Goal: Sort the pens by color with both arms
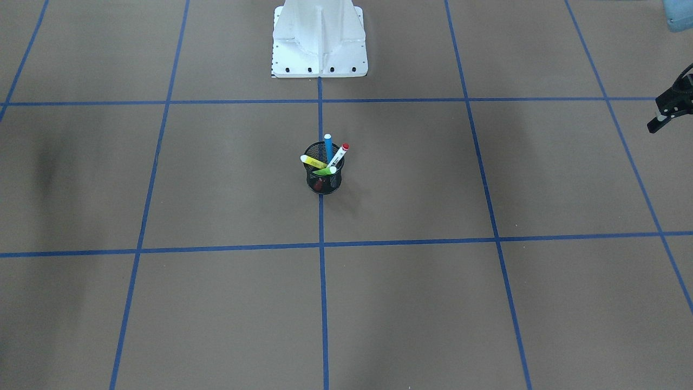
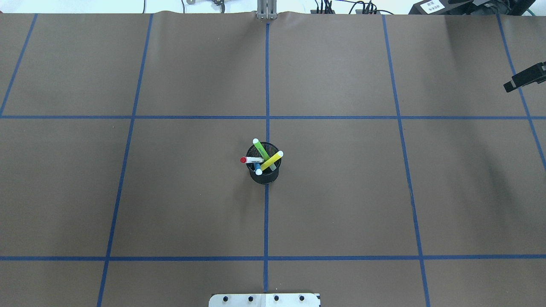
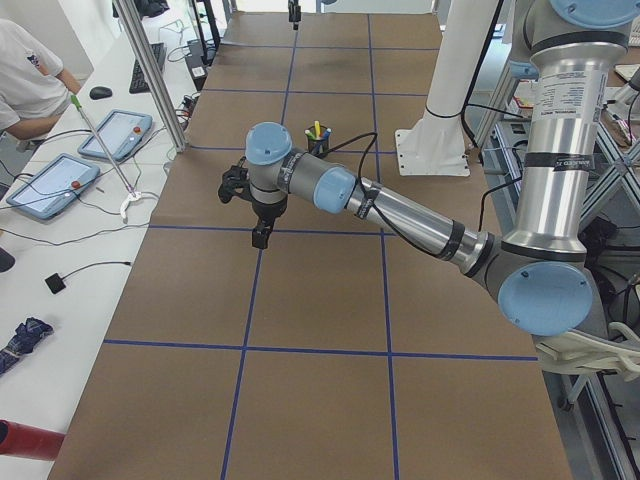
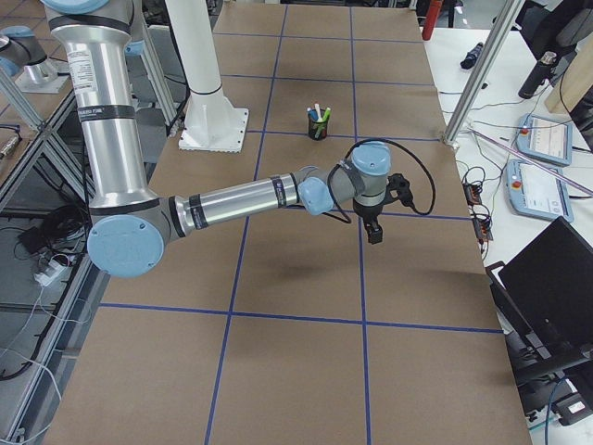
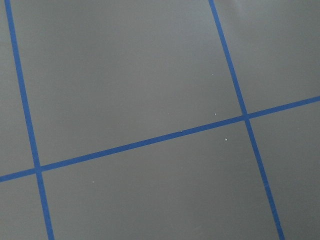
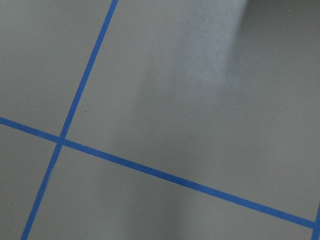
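Observation:
Four pens stand together in a black mesh cup (image 1: 324,183) at the middle of the table: blue (image 1: 328,146), red with a white label (image 1: 338,155), yellow (image 1: 312,161) and light green (image 1: 325,171). From overhead they fan out of the cup (image 2: 265,175). My left gripper (image 1: 670,108) hangs far out at the table's side, well clear of the cup. My right gripper (image 2: 524,79) hangs far out at the opposite side. Neither holds anything that I can see, and I cannot tell how their jaws stand. Both wrist views show only bare brown paper with blue tape lines.
The white pedestal base (image 1: 319,49) stands behind the cup. A person (image 3: 25,70) sits at a side bench with tablets (image 3: 50,180) and cables. On the same side are a post (image 4: 477,79) and a monitor (image 4: 556,278).

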You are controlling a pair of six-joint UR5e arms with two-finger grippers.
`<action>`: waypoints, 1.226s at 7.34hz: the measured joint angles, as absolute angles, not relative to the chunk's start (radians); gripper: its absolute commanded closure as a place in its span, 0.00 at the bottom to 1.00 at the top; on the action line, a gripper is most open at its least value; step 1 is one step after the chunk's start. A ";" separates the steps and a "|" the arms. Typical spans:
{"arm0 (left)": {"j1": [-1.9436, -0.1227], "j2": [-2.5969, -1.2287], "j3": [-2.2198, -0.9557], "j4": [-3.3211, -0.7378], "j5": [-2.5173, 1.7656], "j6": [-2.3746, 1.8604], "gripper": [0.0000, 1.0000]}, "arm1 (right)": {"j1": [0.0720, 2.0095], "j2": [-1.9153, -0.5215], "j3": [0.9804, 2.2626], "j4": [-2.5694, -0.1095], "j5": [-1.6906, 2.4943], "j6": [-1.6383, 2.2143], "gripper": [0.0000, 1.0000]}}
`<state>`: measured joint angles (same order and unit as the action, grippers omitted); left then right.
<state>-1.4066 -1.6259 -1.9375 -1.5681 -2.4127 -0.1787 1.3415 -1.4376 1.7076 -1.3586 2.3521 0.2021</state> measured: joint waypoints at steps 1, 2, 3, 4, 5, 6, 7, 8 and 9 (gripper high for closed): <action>-1.407 -1.617 -1.934 -1.566 -2.383 -0.186 0.00 | 1.354 -1.433 1.723 -1.359 2.343 0.209 0.00; -1.407 -1.597 -1.934 -1.566 -2.340 -0.188 0.00 | 1.358 -1.423 1.731 -1.359 2.320 0.255 0.00; -1.407 -1.574 -1.933 -1.567 -2.310 -0.183 0.00 | 1.360 -1.419 1.732 -1.359 2.302 0.335 0.00; -1.408 -1.555 -1.931 -1.566 -2.293 -0.161 0.00 | 1.361 -1.422 1.731 -1.359 2.296 0.389 0.00; -1.409 -1.540 -1.926 -1.563 -2.281 -0.128 0.00 | 1.361 -1.431 1.731 -1.360 2.303 0.411 0.00; -1.409 -1.522 -1.921 -1.562 -2.277 -0.111 0.00 | 1.366 -1.443 1.730 -1.363 2.325 0.414 0.00; -1.409 -1.513 -1.919 -1.561 -2.279 -0.107 0.00 | 1.374 -1.458 1.731 -1.367 2.358 0.408 0.00; -1.409 -1.508 -1.920 -1.561 -2.283 -0.107 0.00 | 1.378 -1.473 1.738 -1.368 2.382 0.397 0.00; -1.410 -1.504 -1.923 -1.561 -2.285 -0.107 0.00 | 1.380 -1.485 1.746 -1.368 2.387 0.392 0.00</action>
<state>-1.4095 -1.5038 -1.9227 -1.5611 -2.2850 -0.1072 1.3802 -1.4848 1.7459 -1.3678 2.3873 0.3918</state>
